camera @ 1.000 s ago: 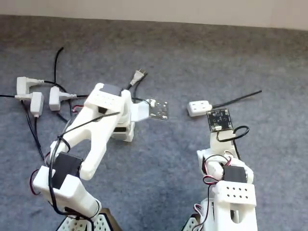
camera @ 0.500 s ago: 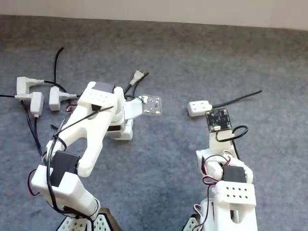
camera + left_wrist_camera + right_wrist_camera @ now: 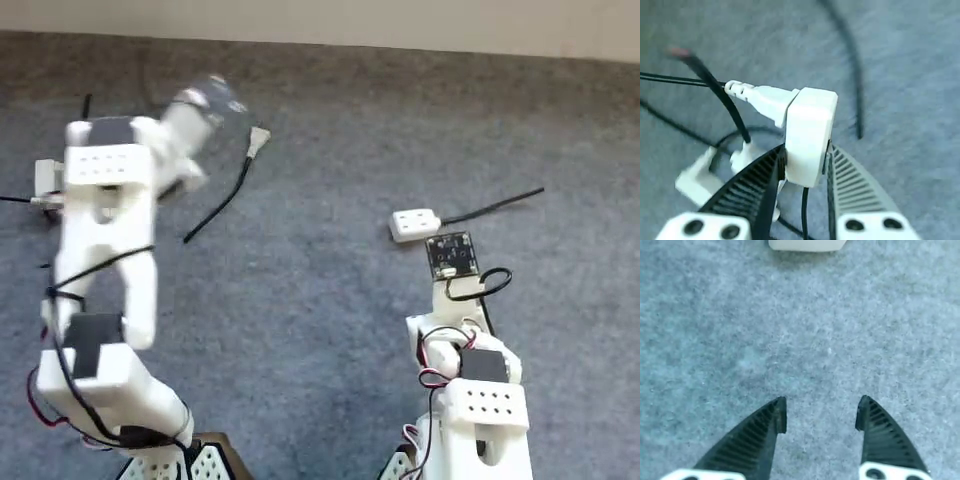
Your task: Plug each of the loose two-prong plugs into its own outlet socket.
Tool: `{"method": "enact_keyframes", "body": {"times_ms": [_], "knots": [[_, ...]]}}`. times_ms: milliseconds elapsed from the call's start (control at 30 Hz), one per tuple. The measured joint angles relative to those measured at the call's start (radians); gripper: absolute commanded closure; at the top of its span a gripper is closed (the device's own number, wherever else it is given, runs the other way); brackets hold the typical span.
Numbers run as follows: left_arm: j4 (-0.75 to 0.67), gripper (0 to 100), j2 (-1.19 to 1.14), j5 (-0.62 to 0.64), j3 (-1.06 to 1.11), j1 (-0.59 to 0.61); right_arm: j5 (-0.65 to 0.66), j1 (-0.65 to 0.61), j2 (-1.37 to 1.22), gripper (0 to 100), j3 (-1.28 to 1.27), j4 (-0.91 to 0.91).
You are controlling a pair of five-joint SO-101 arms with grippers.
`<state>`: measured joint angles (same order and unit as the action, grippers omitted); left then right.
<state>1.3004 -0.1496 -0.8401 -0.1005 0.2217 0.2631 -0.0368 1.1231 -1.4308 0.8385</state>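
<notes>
Above the grey counter, the left arm's fingers clamp a white socket block (black lead trailing off one side), prob. lifted so a plug can meet it. The right arm's fingers are spread w/ nothing btwn them, a second white socket just ahead, ready for a grab; the loose plug on black cord sits near the left fingers.
</notes>
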Motion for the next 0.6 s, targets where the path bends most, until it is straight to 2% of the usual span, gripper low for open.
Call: {"method": "enact_keyframes", "body": {"times_ms": [233,300,467,600], "knots": [[0.002,95,-0.175,0.008,-0.104,0.199,0.0,0.0,0.0,77.9,0.0,-0.002],[0.002,90,-0.235,0.011,-0.133,0.213,0.0,0.0,0.0,77.9,0.0,-0.002],[0.008,69,-0.354,0.051,-0.201,0.204,0.0,0.0,0.0,77.9,0.0,-0.002],[0.032,70,-0.367,0.1,-0.256,0.195,0.0,0.0,0.0,77.9,0.0,-0.002]]}}
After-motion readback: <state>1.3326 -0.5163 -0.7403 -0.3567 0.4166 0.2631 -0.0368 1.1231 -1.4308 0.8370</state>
